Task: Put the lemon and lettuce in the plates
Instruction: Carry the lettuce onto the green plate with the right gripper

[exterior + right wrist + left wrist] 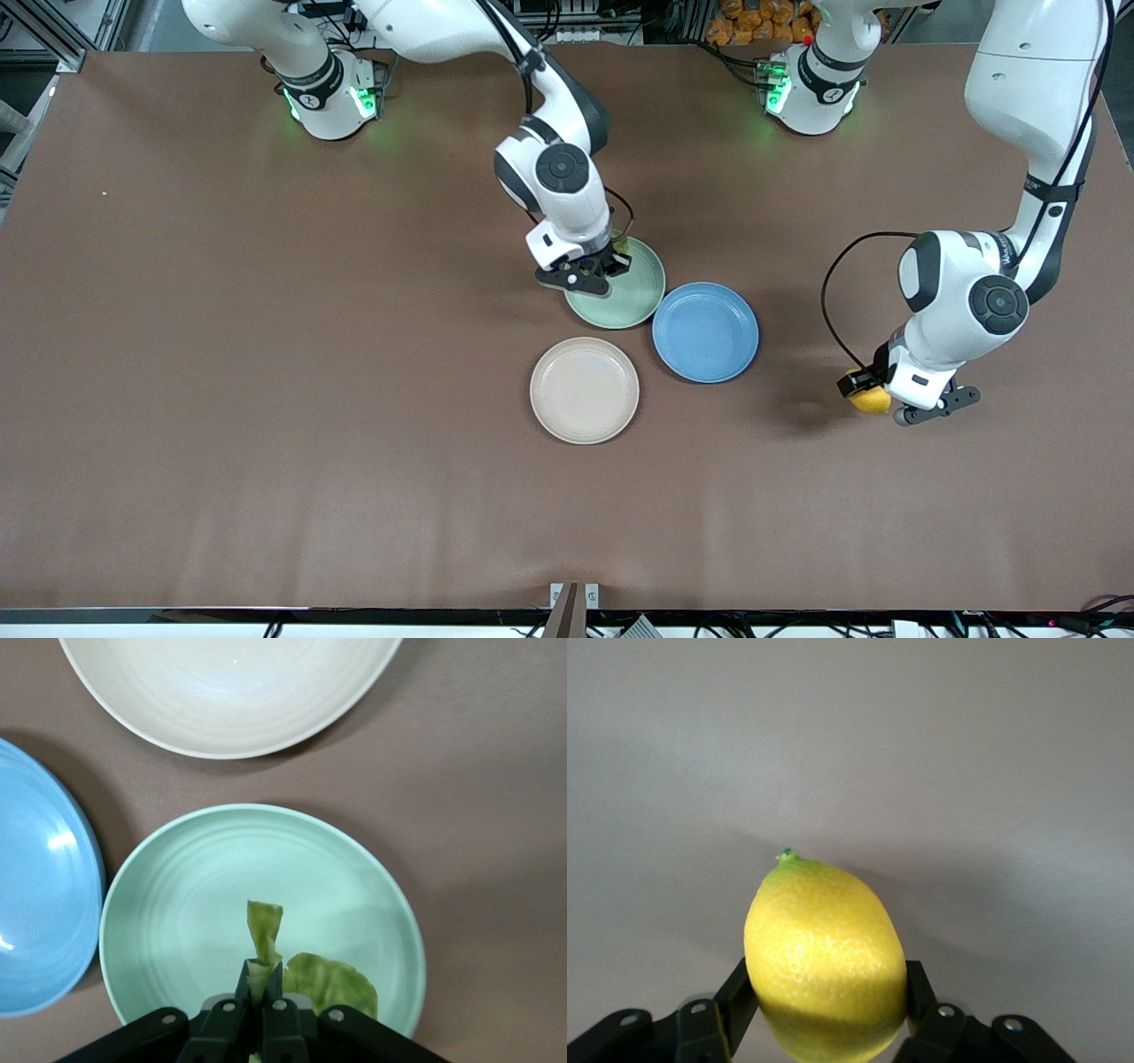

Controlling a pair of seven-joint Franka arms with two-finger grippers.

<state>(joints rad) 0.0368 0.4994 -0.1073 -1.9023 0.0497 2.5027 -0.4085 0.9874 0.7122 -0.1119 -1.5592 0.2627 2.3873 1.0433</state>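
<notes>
My left gripper [864,394] is shut on the yellow lemon [870,400], held over bare table toward the left arm's end; the left wrist view shows the lemon [824,961] between my two black fingers [920,992]. My right gripper [611,263] is shut on the green lettuce leaf [264,939] over the mint green plate [633,297]; in the right wrist view the leaf hangs from the shut fingers [275,979] over that plate [195,904]. The beige-cream plate [585,390] lies empty, nearer the front camera; it also shows in the right wrist view [230,691].
A blue plate [705,331] lies beside the mint plate toward the left arm's end, touching or nearly touching it; it also shows in the right wrist view [40,895]. The brown table [266,354] spreads wide around the plates.
</notes>
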